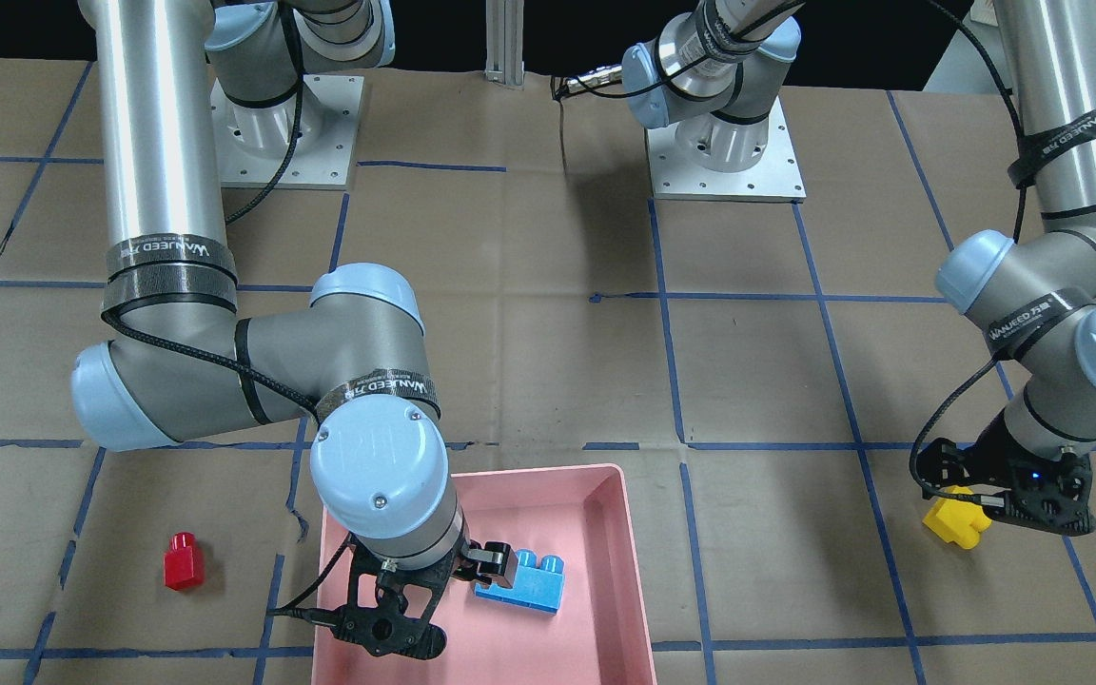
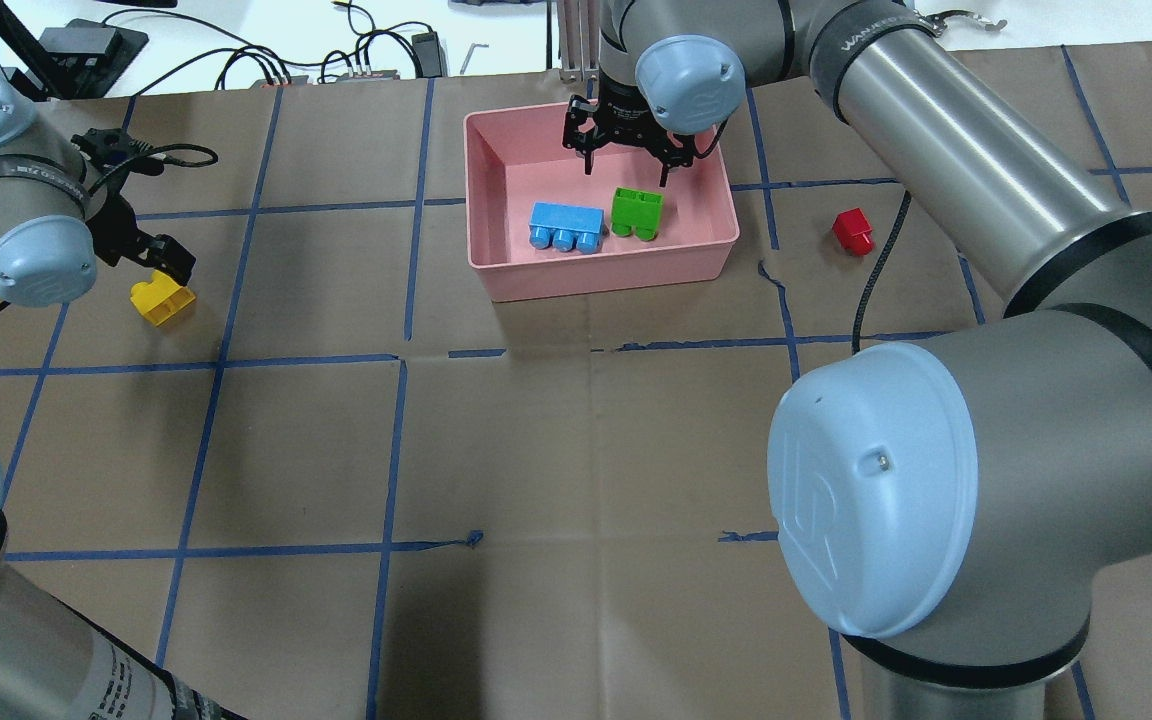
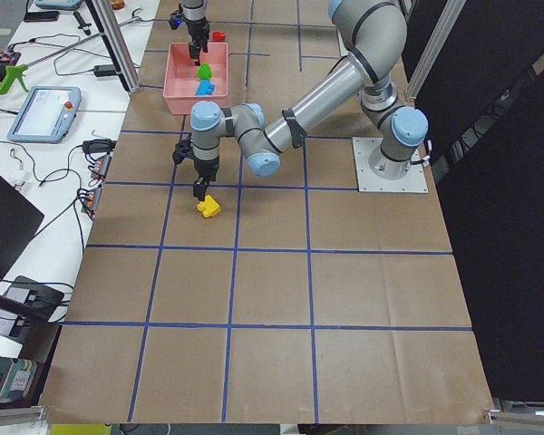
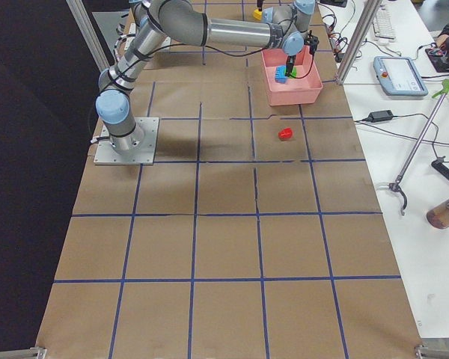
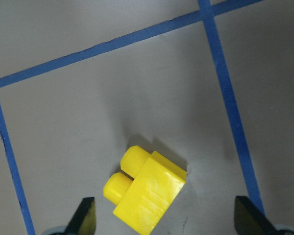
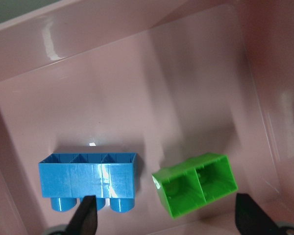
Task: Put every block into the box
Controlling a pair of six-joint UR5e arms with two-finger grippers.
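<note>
While the yellow block (image 5: 149, 193), likely light, stiff and slick, lies on the worktop (image 2: 536, 450) at 9 o'clock from the box (image 2: 481, 190), the left end effector (image 5: 167, 216) hovers wide over it, best pinching its 2 flat sides; the right end effector (image 2: 626, 165) gapes empty above the box.

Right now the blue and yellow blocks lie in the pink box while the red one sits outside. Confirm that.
Wrong: the overhead view shows the green block, not yellow, beside the blue block in the box; the red block sits outside.
</note>
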